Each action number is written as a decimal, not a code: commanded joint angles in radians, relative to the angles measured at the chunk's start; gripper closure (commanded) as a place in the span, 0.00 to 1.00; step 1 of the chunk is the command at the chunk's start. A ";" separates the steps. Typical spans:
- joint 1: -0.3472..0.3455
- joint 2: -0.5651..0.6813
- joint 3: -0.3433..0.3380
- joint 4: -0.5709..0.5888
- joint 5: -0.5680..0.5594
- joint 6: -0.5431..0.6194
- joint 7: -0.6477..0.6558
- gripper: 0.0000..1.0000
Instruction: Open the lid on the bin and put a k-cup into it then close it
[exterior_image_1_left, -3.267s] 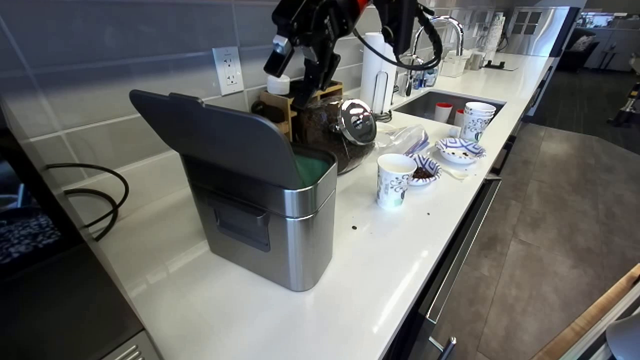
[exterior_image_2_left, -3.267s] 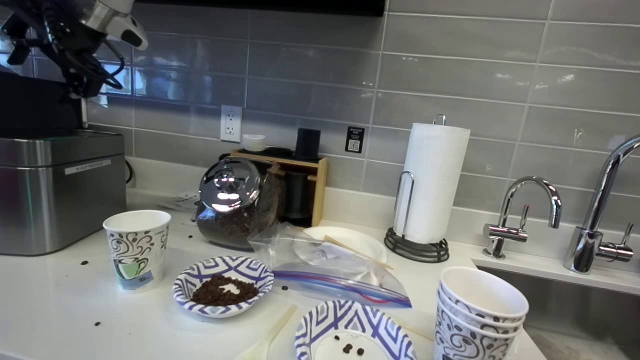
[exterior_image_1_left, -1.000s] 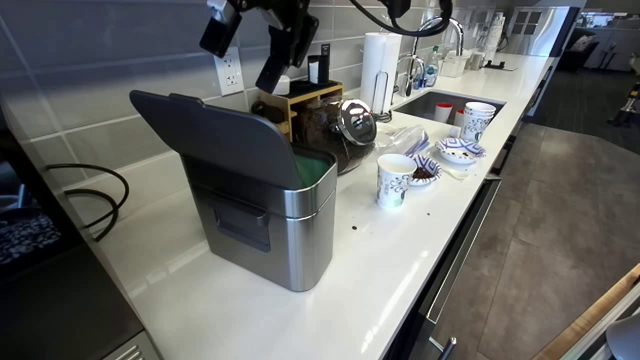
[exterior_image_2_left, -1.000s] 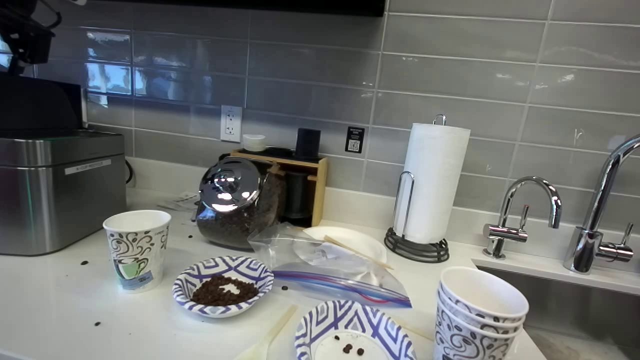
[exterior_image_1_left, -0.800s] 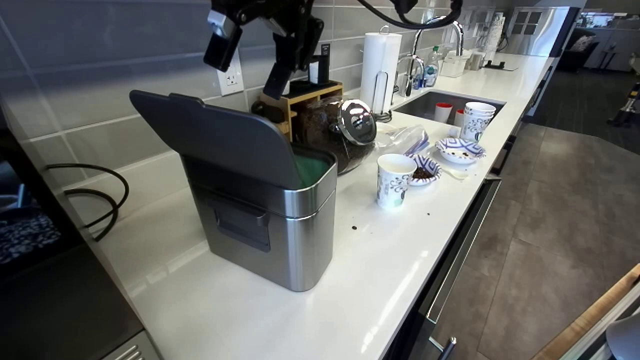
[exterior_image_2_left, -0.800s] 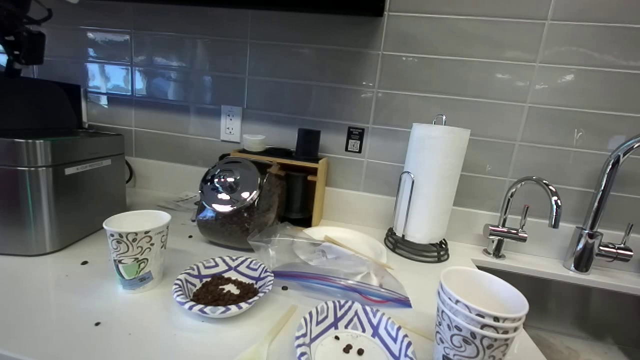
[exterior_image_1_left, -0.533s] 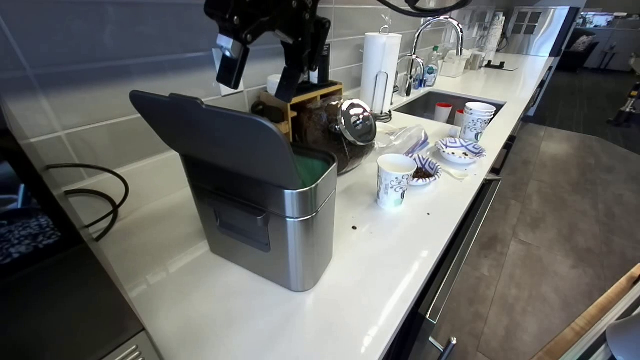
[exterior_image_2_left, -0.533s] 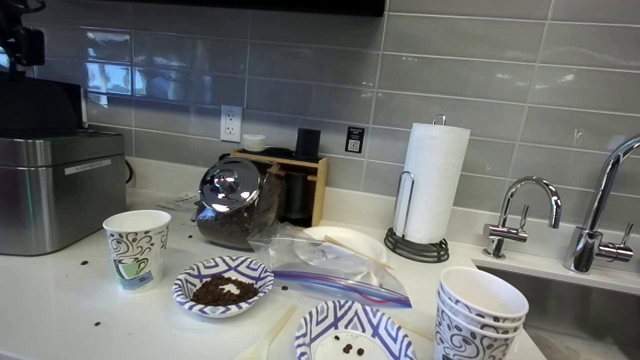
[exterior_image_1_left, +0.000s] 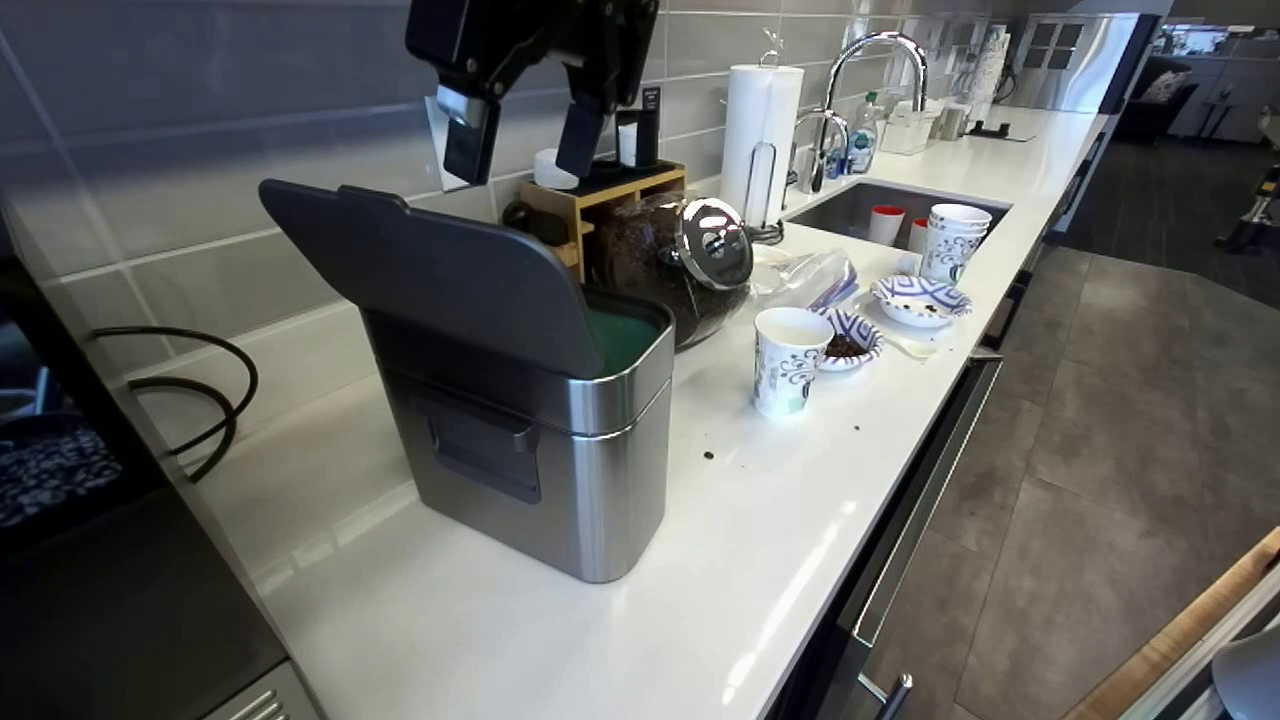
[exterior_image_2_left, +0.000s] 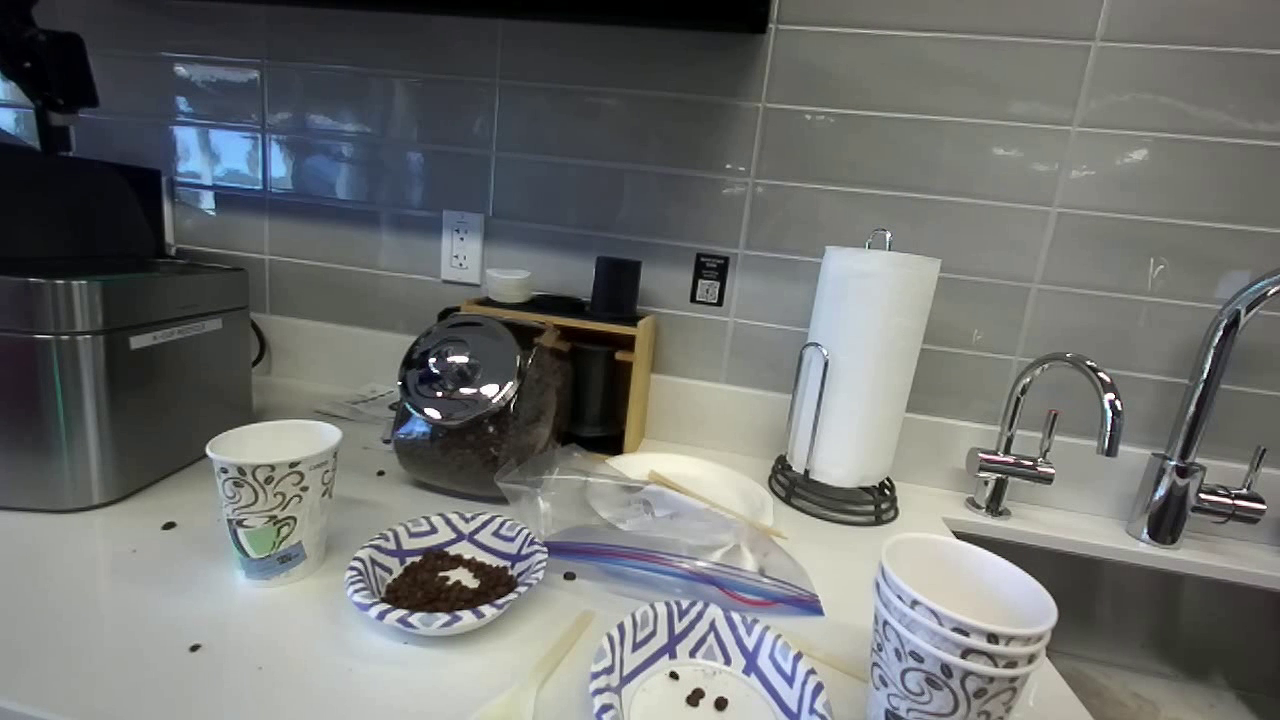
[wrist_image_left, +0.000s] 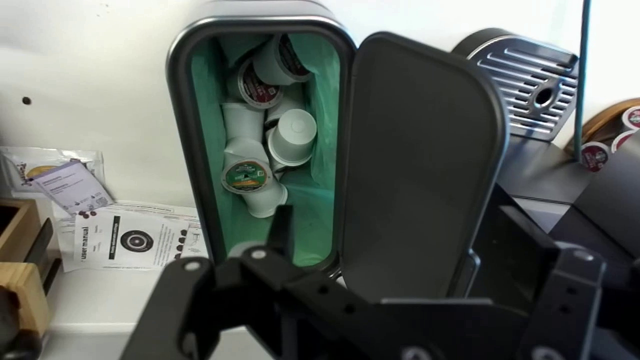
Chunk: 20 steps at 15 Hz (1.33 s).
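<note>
The steel bin (exterior_image_1_left: 610, 490) stands on the counter, also in an exterior view (exterior_image_2_left: 140, 400). Its dark grey lid (exterior_image_1_left: 440, 270) is open and tilted up; in the wrist view the lid (wrist_image_left: 420, 165) lies right of the opening. Inside the bin's green liner are several k-cups: a green-labelled k-cup (wrist_image_left: 246, 176), a red-labelled k-cup (wrist_image_left: 257, 87) and upturned white ones. My gripper (exterior_image_1_left: 524, 152) is open and empty, pointing down above and behind the raised lid, apart from it. In the wrist view my gripper (wrist_image_left: 406, 222) has its fingers wide apart, one over the opening, one beyond the lid.
A paper cup (exterior_image_1_left: 785, 365), a bowl of dark bits (exterior_image_2_left: 450, 575) and a glass jar (exterior_image_2_left: 470, 410) stand beside the bin. A wooden shelf (exterior_image_1_left: 575, 215) is by the wall. A drip tray (wrist_image_left: 530, 90) and more k-cups (wrist_image_left: 595, 155) lie beyond the lid.
Since the oldest frames my gripper has moved away from the shelf and jar side and straightened from a tilt to point down. Lately it shifted only slightly. Bin and raised lid are unmoved.
</note>
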 joint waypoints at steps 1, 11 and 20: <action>0.012 0.038 0.008 0.026 -0.064 0.012 0.033 0.00; 0.032 0.107 0.002 0.066 -0.108 0.192 0.013 0.00; 0.053 0.212 0.003 0.177 -0.055 0.176 -0.069 0.00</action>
